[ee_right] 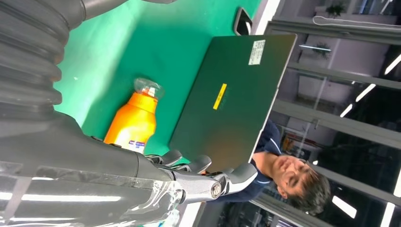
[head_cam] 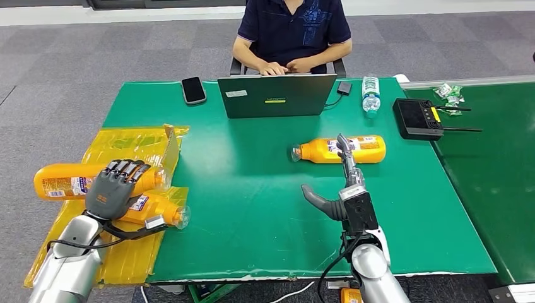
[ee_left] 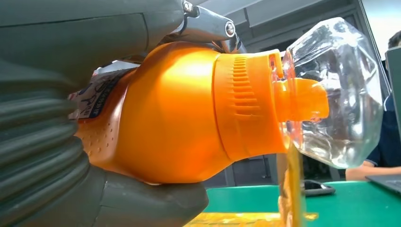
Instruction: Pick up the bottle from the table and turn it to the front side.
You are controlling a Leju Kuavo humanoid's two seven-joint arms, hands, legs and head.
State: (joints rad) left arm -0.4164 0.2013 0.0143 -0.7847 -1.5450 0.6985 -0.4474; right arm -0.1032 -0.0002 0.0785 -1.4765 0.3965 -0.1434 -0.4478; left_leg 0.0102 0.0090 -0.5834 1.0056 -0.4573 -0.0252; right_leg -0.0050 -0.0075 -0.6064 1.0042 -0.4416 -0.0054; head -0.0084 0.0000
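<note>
On the green table (head_cam: 252, 208), the left hand (head_cam: 113, 189) grips an orange bottle (head_cam: 158, 209) at the near left. The fingers wrap over its body and the thumb presses from beneath, as the left wrist view shows close up: the bottle (ee_left: 189, 113) lies sideways in the hand (ee_left: 56, 118), its clear cap (ee_left: 335, 94) pointing away from the palm. The bottle rests over a yellow plastic sheet (head_cam: 120, 142) spread across the left end of the table. A second orange bottle (head_cam: 69, 180) lies on its side on the near side of the held one, on the same sheet, partly hidden by the hand.

The right hand (head_cam: 340, 183) hangs over the middle of the table with nothing in it. Its fingers stretch forward toward the far side and the thumb sticks out to the left, well apart from them. Just beyond its fingertips a third bottle (head_cam: 340, 150) lies on its side, cap to the left, label up. In the right wrist view this bottle (ee_right: 132, 123) lies near the fingers (ee_right: 208, 182), not touched by them.

At the far side a person (head_cam: 293, 31) sits behind a dark laptop (head_cam: 277, 95). A phone (head_cam: 194, 89) lies left of the laptop, and a water bottle (head_cam: 371, 96) right of it. A black box with antennas (head_cam: 417, 118) sits at the far right edge.
</note>
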